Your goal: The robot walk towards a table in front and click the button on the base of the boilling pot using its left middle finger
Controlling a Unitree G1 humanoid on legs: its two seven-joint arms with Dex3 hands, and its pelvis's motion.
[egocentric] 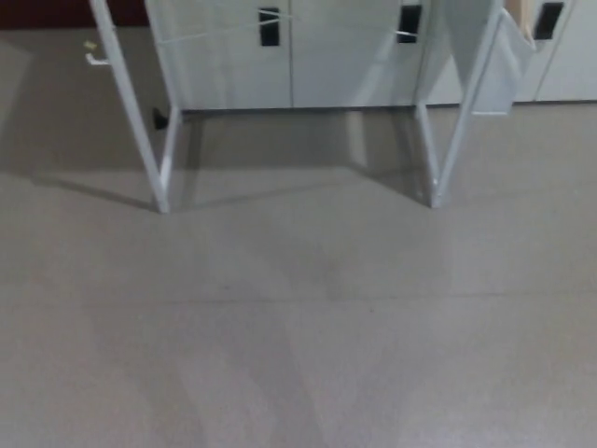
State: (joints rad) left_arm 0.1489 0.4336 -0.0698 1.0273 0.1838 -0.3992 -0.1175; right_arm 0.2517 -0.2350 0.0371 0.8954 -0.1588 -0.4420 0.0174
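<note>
I can't see the pot or its button yet; they must sit up high, above my view. Only the white table legs [160,177] show, straight ahead across the bare floor [308,355]. Neither hand shows, so I can't tell their fingers.

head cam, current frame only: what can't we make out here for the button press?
- Table top, pot and button: cut off by the top edge of the head view; only the white table legs show.
- Both hands: not in view.
- Cabinets behind the table: only the lower doors show; their dark handles are too blurred to detail.
- Small pale bit on the floor, upper left: too small to identify.
</note>
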